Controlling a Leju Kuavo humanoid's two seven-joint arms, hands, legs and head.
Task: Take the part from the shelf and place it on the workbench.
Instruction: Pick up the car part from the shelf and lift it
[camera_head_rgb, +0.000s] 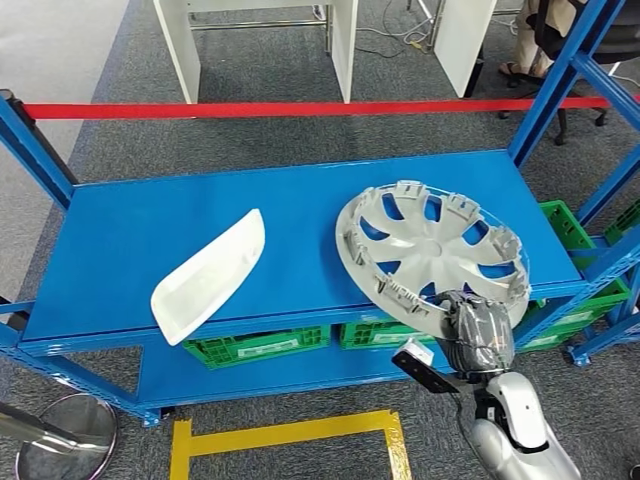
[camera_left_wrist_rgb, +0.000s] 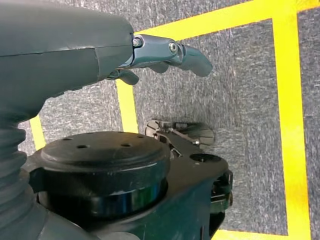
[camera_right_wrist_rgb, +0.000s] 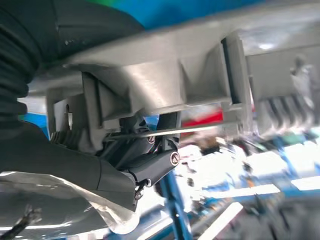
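Observation:
A silver-grey wheel cover (camera_head_rgb: 433, 249) lies inner side up on the right of the blue shelf (camera_head_rgb: 113, 240), its near rim lifted past the shelf's front edge. My right hand (camera_head_rgb: 477, 332) grips that near rim from below; up close its dark fingers (camera_right_wrist_rgb: 151, 162) curl around the ribbed grey rim (camera_right_wrist_rgb: 196, 80). A white curved plastic part (camera_head_rgb: 208, 275) lies on the shelf's left half, poking over the front edge. My left hand (camera_left_wrist_rgb: 166, 52) hangs over the grey carpet with nothing in it, fingers stretched out.
Green crates (camera_head_rgb: 256, 347) sit on the lower shelf level. Blue uprights (camera_head_rgb: 555, 85) frame the shelf at the right and left. A red tape (camera_head_rgb: 302, 108) runs behind it. Yellow floor marking (camera_head_rgb: 287, 435) lies in front. A seated person's feet (camera_head_rgb: 521, 70) are at the far right.

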